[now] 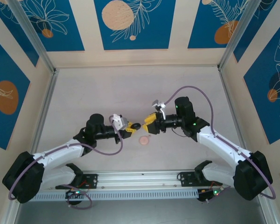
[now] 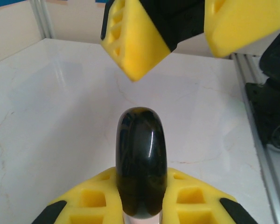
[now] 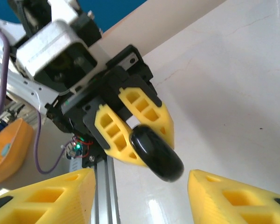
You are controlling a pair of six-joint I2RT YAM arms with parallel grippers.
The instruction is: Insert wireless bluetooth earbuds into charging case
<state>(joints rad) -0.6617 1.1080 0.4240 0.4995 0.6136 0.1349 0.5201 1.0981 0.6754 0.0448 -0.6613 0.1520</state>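
The black charging case (image 2: 141, 158), a glossy round puck, is standing on edge between the two yellow fingers of the left end effector (image 1: 133, 127), raised above the worktop (image 1: 107, 93). Those fingers are pressing in on its two flat faces, so the left end effector is clamping the case tightly. About half of the case is sticking out past the fingertips. In the top view the case is hanging near the middle of the worktop, a little toward 6 o'clock.

The right end effector (image 1: 145, 126) is facing it from 3 o'clock, with the left one reaching in from 9 o'clock. The right one's jaws are standing moderately apart and gripping nothing. In the right wrist view the free end of the case is pointing into the gap between its yellow fingertips (image 3: 210, 189), close to them but not touching either one. In the left wrist view the same fingertips are hovering just beyond the case's rounded rim.

A small pale pink disc (image 1: 144, 139) is lying flat on the worktop at about 5 o'clock of the case, near it and below both end effectors. I cannot tell whether any earbud is sitting inside the case.

The worktop is showing a pale, faintly veined surface, and an aluminium rail (image 1: 140, 177) is running along its 6 o'clock edge between the arm bases.
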